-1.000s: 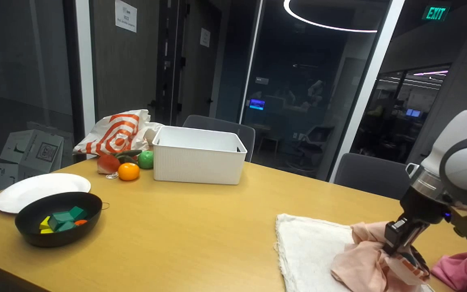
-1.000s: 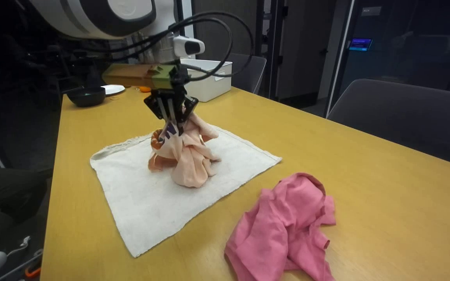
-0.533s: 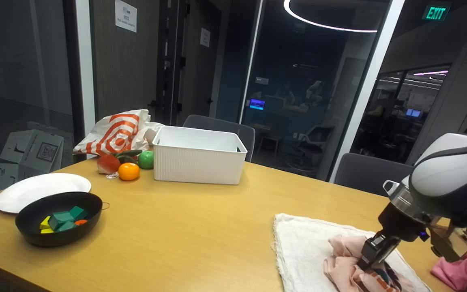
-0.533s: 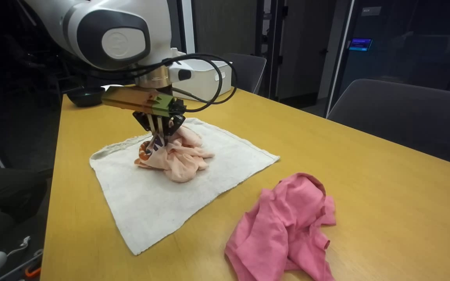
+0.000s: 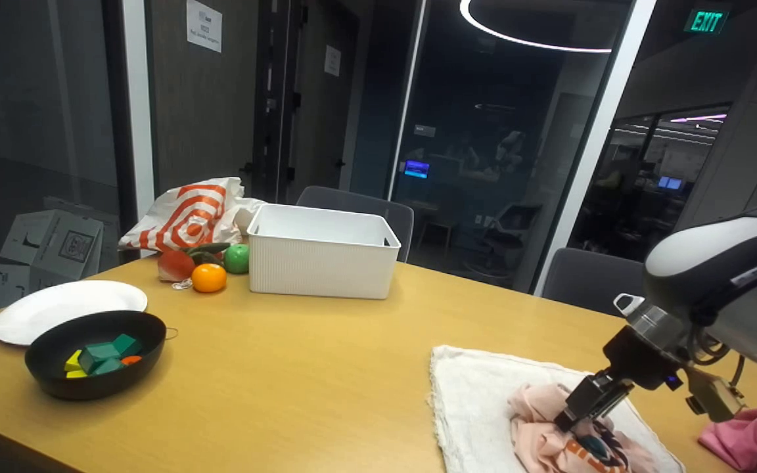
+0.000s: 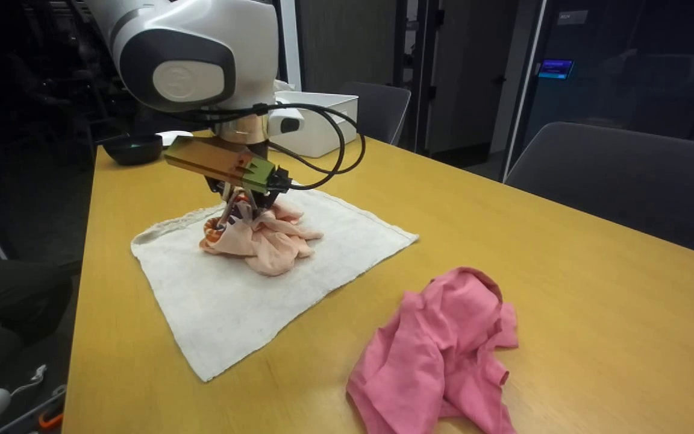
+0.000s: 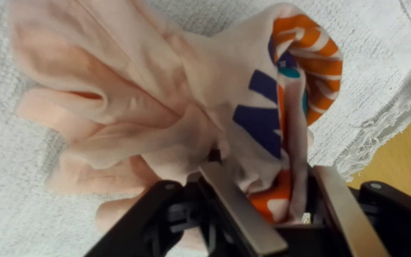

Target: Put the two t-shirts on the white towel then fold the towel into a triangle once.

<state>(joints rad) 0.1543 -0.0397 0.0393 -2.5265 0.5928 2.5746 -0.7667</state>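
Gripper point(image 7: 264, 166): your fingers are spread apart, tips down in the cloth; the wrist view shows a ridge of fabric standing between them. Can't tell if the pads touch it.
Peach t-shirt point(image 6: 275, 247): bunched in a heap on the towel, right under your gripper; orange, purple and teal print showing, one printed edge curled over.
White towel point(image 6: 244, 313): lying flat on the table point(image 6: 594, 289), bare on several sides of the heap; one frayed edge rumpled.
Pink t-shirt point(image 6: 437, 349): crumpled straight on the table, off the towel and apart from it; cut off by the frame in both exterior views.
Arm point(image 6: 196, 66): yours, reaching in above the towel.
White bin point(image 5: 322, 269): upright, well apart from your towel.
Printed bag point(image 5: 194, 217): beside the bin, orange fruit point(image 5: 209, 278) and green fruit point(image 5: 236, 259) in front.
Black bowl point(image 5: 89, 387): holds green, yellow and orange blocks point(image 5: 99, 355); white plate point(image 5: 56, 309) just behind it in that exterior view.
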